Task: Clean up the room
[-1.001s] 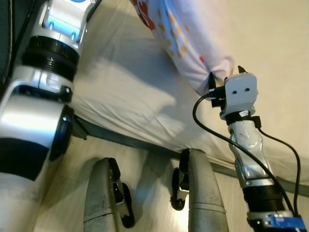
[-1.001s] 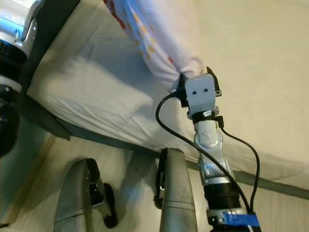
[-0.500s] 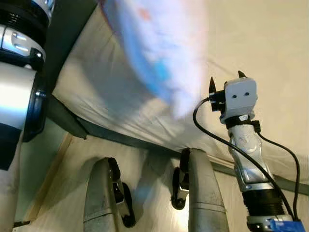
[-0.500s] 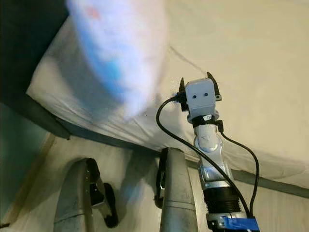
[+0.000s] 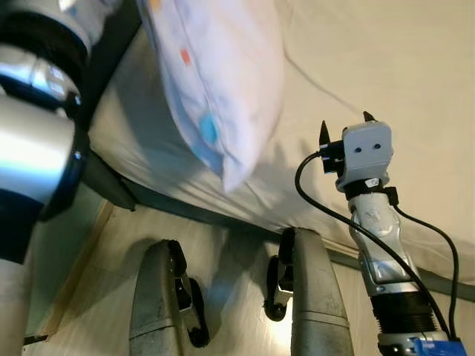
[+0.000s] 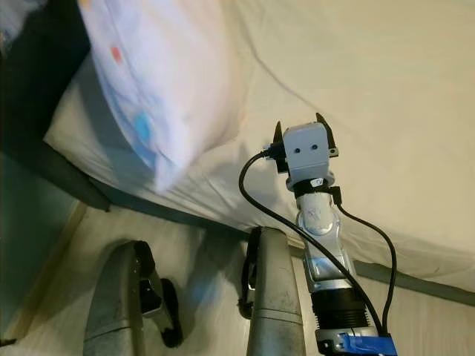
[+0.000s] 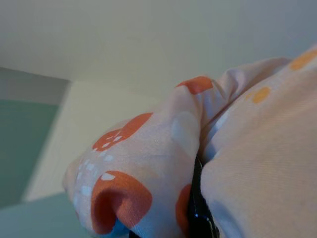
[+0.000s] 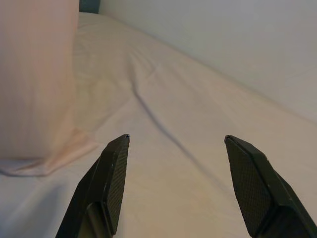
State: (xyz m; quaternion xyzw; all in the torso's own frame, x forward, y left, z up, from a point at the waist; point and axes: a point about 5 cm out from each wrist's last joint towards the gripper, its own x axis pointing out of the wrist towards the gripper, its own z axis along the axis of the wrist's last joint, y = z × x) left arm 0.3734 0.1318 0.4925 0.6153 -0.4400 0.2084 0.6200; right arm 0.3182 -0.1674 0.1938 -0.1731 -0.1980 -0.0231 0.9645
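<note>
The pillow (image 5: 219,81) hangs in the air above the near edge of the bed (image 6: 386,96), with its lower corner pointing down toward the sheet. It is held from the side by the left gripper (image 7: 198,218), whose black fingers are closed into the folded cloth of the pillowcase, as the left wrist view shows. The pillow looks light and very soft, so I judge it will sag and swing when it is carried, and a pinch on the cloth alone may slip. A hold at a corner or along a seam, where the fabric is bunched and thicker, should be safer than the smooth middle. The case is a pale cotton-like fabric with orange, blue and yellow spots, a little wrinkled near the grip. The right gripper (image 8: 181,183) hovers low over the bed, its two black fingers spread wide and holding nothing; the pillow is just beside it. The bed sheet is cream, smooth with a few long creases, and it wraps a thick mattress on a dark frame (image 5: 111,189).
</note>
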